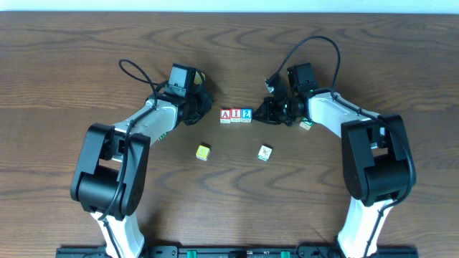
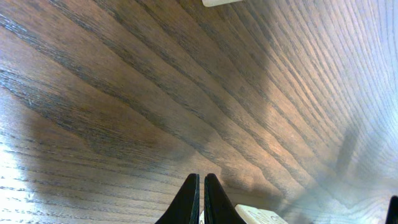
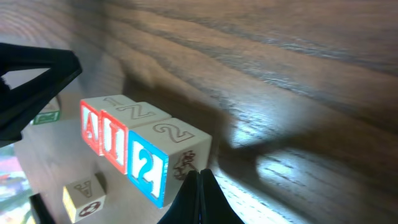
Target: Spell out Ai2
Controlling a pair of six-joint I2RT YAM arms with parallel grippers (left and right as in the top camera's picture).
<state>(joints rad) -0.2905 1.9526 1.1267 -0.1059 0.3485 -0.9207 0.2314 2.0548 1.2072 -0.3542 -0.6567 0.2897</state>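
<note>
Three letter cubes stand touching in a row at the table's middle: the red-framed "A" cube [image 1: 226, 115], the red-framed "I" cube [image 1: 236, 115] and the blue-framed "2" cube [image 1: 246, 115]. The right wrist view shows the same row, "A" [image 3: 91, 126], "I" [image 3: 114, 143], "2" [image 3: 147, 169]. My right gripper [image 3: 199, 177] is shut and empty, its tips right beside the "2" cube's side face; overhead it sits just right of the row [image 1: 264, 112]. My left gripper [image 2: 201, 182] is shut and empty, left of the row [image 1: 203, 107].
A yellow cube [image 1: 203, 152] and a pale cube with a red mark [image 1: 265, 153] lie in front of the row. Another cube [image 1: 306, 125] lies under the right arm. A pale cube edge [image 2: 261, 216] shows beside the left fingers.
</note>
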